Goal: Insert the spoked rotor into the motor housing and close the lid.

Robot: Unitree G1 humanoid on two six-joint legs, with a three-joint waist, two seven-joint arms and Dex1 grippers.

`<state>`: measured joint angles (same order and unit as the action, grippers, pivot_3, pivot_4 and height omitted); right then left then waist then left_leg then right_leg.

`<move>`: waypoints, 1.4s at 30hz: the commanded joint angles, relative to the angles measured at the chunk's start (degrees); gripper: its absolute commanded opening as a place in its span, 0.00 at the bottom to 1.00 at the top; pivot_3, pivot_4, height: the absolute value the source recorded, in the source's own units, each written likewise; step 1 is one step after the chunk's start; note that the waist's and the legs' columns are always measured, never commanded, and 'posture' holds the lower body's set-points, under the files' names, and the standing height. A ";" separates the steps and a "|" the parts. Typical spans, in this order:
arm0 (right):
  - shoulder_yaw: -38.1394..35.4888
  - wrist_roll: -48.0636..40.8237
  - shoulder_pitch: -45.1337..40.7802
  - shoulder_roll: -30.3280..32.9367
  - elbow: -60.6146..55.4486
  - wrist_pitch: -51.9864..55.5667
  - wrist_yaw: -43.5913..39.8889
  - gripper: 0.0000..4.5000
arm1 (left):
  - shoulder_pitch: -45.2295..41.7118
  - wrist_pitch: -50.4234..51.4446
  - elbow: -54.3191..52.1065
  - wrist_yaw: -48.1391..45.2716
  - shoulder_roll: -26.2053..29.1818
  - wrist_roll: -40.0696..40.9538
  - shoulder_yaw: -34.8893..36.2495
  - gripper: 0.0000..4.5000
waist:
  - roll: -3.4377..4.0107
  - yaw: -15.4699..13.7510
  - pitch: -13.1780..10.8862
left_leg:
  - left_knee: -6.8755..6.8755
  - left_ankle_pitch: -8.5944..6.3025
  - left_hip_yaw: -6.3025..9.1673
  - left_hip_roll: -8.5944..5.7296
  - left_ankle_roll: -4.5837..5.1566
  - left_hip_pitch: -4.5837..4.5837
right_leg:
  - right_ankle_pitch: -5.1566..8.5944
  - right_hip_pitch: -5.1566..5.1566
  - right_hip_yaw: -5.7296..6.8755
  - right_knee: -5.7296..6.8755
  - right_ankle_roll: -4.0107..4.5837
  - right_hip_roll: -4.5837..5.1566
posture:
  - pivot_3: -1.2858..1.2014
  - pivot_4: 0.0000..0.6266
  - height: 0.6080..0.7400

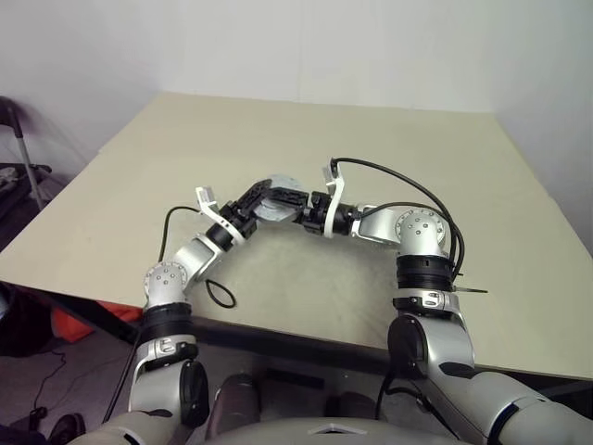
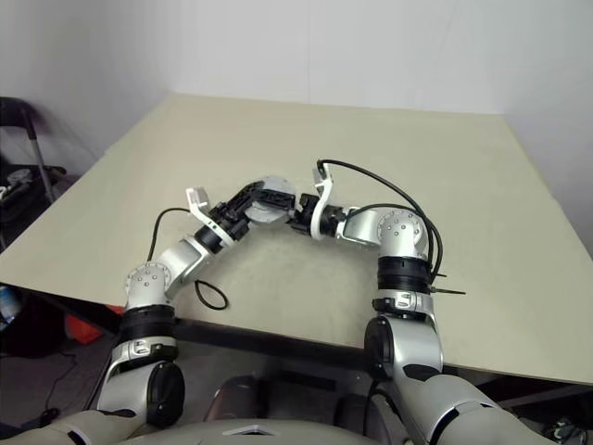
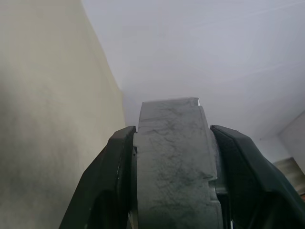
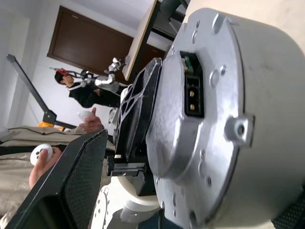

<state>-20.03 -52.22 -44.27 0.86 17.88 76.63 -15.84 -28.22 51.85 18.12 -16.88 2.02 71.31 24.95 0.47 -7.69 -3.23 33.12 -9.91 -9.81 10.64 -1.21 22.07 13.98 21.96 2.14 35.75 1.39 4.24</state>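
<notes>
The motor housing [image 4: 214, 119] is a round silvery metal casing with a small connector socket and mounting tabs. I hold it above the middle of the beige table [image 1: 389, 139]. My left gripper [image 3: 174, 143] is shut on it, one black finger on each flat side, and I see it edge-on in the left wrist view. My right gripper [image 1: 302, 208] faces it from the right and stands open. One of its black fingers [image 4: 71, 186] is clear of the casing. The casing hides the spoked rotor and the lid, or they are out of view.
The table's near edge [image 1: 278, 329] runs beneath my arms. A black cable [image 1: 398, 176] loops over my right wrist. Past the table's left side, a person's hands [image 4: 43, 155] hold white controllers.
</notes>
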 commanded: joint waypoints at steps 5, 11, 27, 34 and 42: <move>0.05 -0.37 -2.39 -0.03 -1.85 -2.46 -1.09 1.00 | -0.84 -5.20 0.95 1.11 2.57 1.74 7.26 0.48 | 0.00 0.26 0.00 | 0.00 0.00 0.00 0.02 0.00 0.00 | 0.00 0.02 0.01 0.00 0.00 -0.01 | 0.52 0.00 1.00; 0.80 0.45 -1.90 0.42 -1.51 -3.32 -1.23 1.00 | 1.58 -11.07 -1.86 2.37 3.78 0.62 11.47 0.48 | -0.05 0.25 -0.01 | 0.00 -0.01 0.01 0.01 0.01 0.02 | 0.00 0.01 0.01 -0.02 0.00 0.00 | 0.52 0.00 1.00; 4.65 9.12 -0.03 8.49 1.03 -14.57 -7.62 1.00 | 4.82 -25.12 -2.83 10.23 8.02 -8.05 15.94 0.48 | -0.53 0.18 -0.02 | 0.10 0.01 0.11 0.03 -0.02 -0.08 | -0.05 -0.19 0.06 0.00 -0.05 0.00 | 0.52 0.00 1.00; 5.39 9.95 0.00 7.56 1.40 -15.30 -7.71 1.00 | 3.28 -26.70 0.71 10.18 9.35 -10.78 15.81 0.48 | -0.75 0.23 -0.01 | 0.12 0.00 0.11 0.04 -0.01 -0.09 | -0.06 -0.21 0.05 -0.01 -0.03 0.00 | 0.52 0.00 1.00; 5.43 10.86 -1.73 8.17 4.18 -16.10 -8.98 1.00 | 2.78 -26.87 3.02 10.64 13.29 -11.73 17.41 0.83 | -0.86 0.39 0.00 | 0.12 0.01 0.13 0.04 -0.02 -0.12 | -0.07 -0.23 0.06 0.00 -0.01 -0.01 | 0.52 0.00 1.00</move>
<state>-14.41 -41.32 -44.10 8.59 22.61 61.56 -23.88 -23.86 26.19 22.29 -5.49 13.73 59.64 41.51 -0.39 -7.29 -3.23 33.24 -9.91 -9.68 10.69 -1.23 21.94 13.91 21.73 2.20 35.75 1.38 4.24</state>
